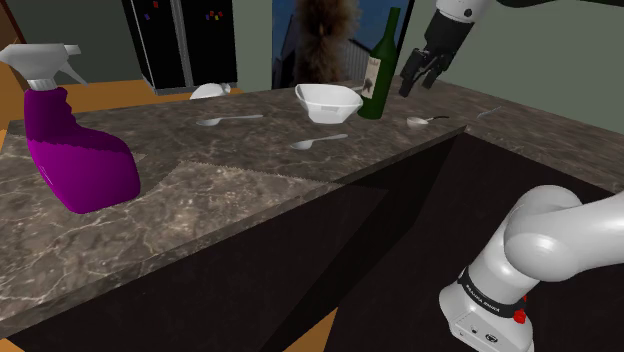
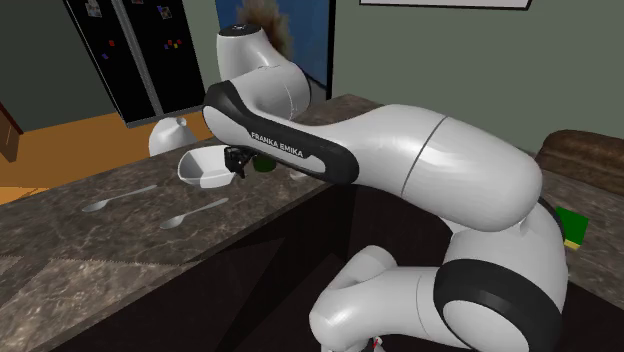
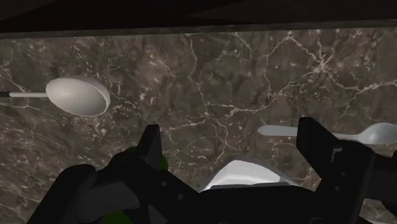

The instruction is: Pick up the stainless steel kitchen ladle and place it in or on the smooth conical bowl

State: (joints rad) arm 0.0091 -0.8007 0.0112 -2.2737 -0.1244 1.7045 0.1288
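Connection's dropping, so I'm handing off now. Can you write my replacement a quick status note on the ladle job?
Gripper: open, empty, hovering above the counter just past the green bottle.
Ladle: lying flat on the counter below the gripper, not yet grasped.
Bowl: the white bowl stands upright on the bottle's other side. The other white object sits behind the counter, so it isn't the target.
Done: nothing yet.
Left: descend, grasp the ladle, lift it and set it in the bowl. Don't mistake the two spoons near the bowl for it.
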